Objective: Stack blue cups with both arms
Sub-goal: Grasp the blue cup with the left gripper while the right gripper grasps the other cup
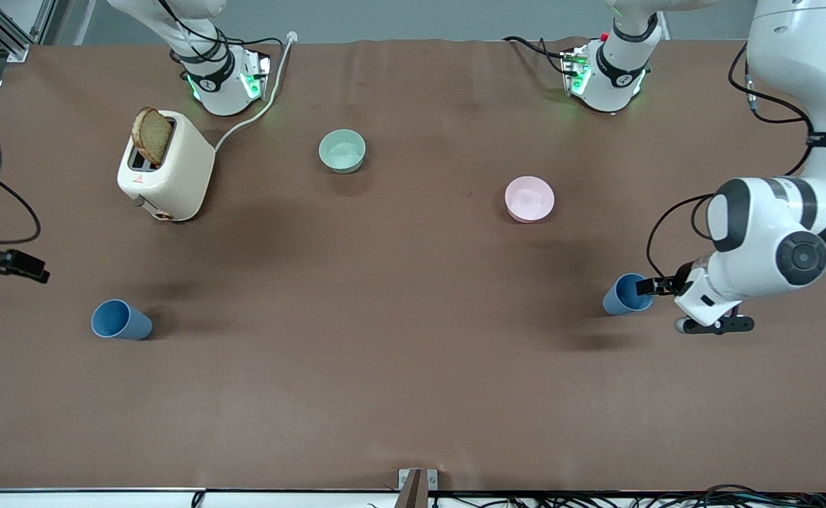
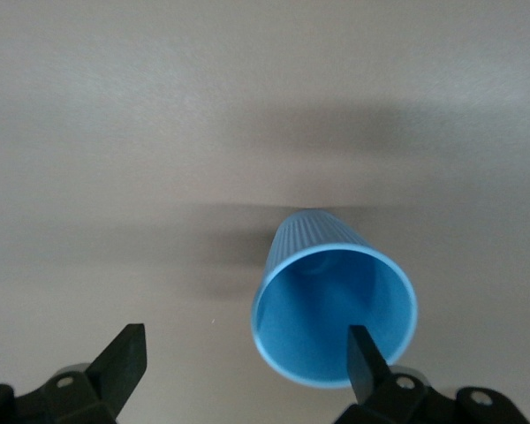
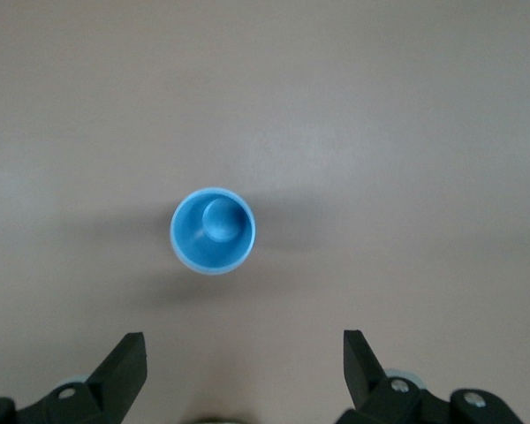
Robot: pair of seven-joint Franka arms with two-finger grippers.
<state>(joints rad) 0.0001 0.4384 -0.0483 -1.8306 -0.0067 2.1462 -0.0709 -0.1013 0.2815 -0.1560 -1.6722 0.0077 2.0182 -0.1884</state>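
The left gripper (image 2: 243, 353) hangs low, fingers (image 2: 368, 358) spread wide, 1 inside the rim of a matte blue tapered cup (image 1: 626, 294) at the left arm's end of the brown counter (image 1: 385, 339). The right gripper (image 3: 243, 362), fingers wide, hovers over the 2nd blue cup (image 1: 120, 320).

A blue cup (image 2: 334, 305) stands on the bare brown table (image 2: 115, 132), its open mouth facing up and its ribbed outer wall tapering toward twelve o'clock. The left gripper (image 2: 247, 358) is low over the table with its fingers spread wide: one black fingertip (image 2: 124, 353) sits at about eight o'clock from the cup, clear of it, the other at the cup's rim at five o'clock, overlapping the opening
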